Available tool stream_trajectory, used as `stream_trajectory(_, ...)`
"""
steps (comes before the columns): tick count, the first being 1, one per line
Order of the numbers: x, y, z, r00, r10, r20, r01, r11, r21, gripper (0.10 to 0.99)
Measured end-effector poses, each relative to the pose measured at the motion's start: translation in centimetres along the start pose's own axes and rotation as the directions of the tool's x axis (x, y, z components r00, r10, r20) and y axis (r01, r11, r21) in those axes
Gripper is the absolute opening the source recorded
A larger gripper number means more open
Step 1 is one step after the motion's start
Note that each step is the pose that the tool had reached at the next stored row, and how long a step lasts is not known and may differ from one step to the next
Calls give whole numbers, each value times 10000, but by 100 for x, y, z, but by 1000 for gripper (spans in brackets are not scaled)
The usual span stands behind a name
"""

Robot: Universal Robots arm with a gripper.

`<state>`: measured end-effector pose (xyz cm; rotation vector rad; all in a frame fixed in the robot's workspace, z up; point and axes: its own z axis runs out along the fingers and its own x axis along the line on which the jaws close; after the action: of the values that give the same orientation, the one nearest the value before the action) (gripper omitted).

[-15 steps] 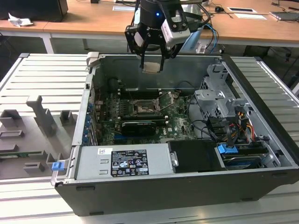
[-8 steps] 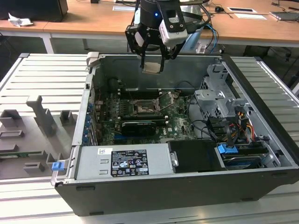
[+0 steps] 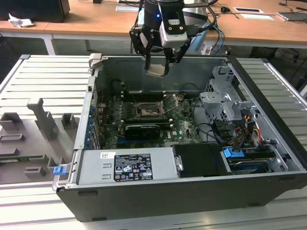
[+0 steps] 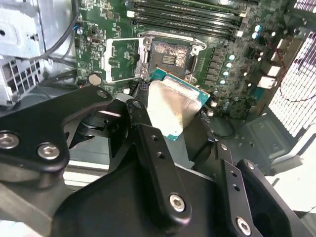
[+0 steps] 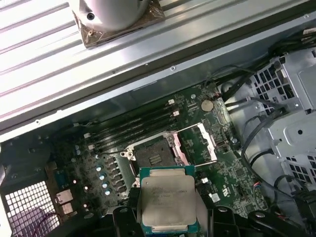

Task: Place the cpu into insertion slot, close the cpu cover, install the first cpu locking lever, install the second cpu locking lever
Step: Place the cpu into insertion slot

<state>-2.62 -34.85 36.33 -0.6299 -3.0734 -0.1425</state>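
An open computer case (image 3: 192, 201) exposes its green motherboard (image 3: 180, 127). The gripper (image 3: 158, 66) hangs above it. The cpu cover (image 5: 210, 144) stands flipped open beside the bare socket (image 5: 153, 158) - the cpu (image 5: 168, 202) sits clamped between the fingers, in the air.

We observe an open computer case (image 3: 144, 196) lying on a slatted metal table (image 3: 43, 76); its green motherboard (image 3: 184, 125) faces upward; a grey power supply (image 3: 127, 165) sits along the case's near wall; a drive cage (image 3: 223, 103) and bundled cables (image 3: 247, 130) occupy the exterior view's right; in the first wrist view, a coin cell battery (image 5: 208, 105) lies near the memory slots (image 5: 133, 129); wooden desks (image 3: 96, 21) stand behind.
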Motion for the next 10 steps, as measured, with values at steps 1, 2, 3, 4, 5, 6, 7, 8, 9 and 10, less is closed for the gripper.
stream_trajectory(1, 0, 0, 3, 9999, 172, 16, -172, 9999, -4, 529)
stream_trajectory(2, 0, 0, 5, 9992, 396, 35, -396, 9992, -7, 529)
stream_trajectory(3, 0, -1, 5, 9985, 543, 48, -543, 9985, -10, 529)
stream_trajectory(4, 0, -1, 8, 9966, 820, 72, -820, 9966, -19, 529)
stream_trajectory(5, 0, -1, 10, 9937, 1120, 98, -1119, 9937, -26, 529)
stream_trajectory(6, 0, -1, 13, 9902, 1395, 122, -1394, 9902, -37, 529)
stream_trajectory(7, 0, -1, 14, 9879, 1547, 135, -1547, 9880, -42, 529)
stream_trajectory(8, 0, -1, 15, 9835, 1805, 157, -1804, 9836, -50, 529)
stream_trajectory(9, 0, -2, 18, 9783, 2062, 179, -2061, 9785, -59, 529)
stream_trajectory(10, 0, -2, 19, 9752, 2206, 191, -2205, 9754, -65, 529)
